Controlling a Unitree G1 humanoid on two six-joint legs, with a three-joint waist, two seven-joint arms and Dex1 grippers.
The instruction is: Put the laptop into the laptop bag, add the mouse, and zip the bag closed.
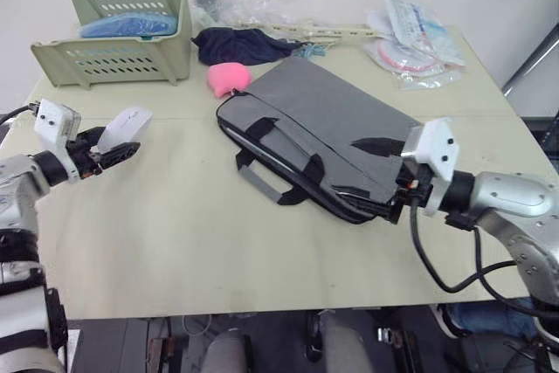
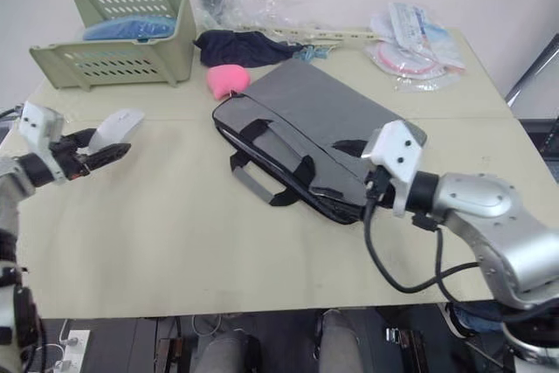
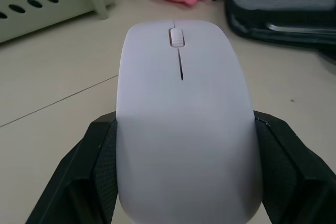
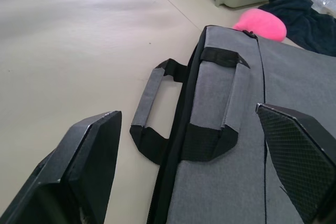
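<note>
On the beige table top [image 1: 175,242], the flat grey fabric laptop bag [image 1: 323,128] is lying with the right gripper [image 4: 191,166] standing spread open at its near corner, while the left gripper [image 3: 181,182] is clamping the small white oval mouse [image 1: 124,127] above the table's left side.

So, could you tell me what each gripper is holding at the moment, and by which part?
The left gripper grips the white mouse by its two long sides, towards the rear. The right gripper is open over the grey bag, holding nothing.
</note>
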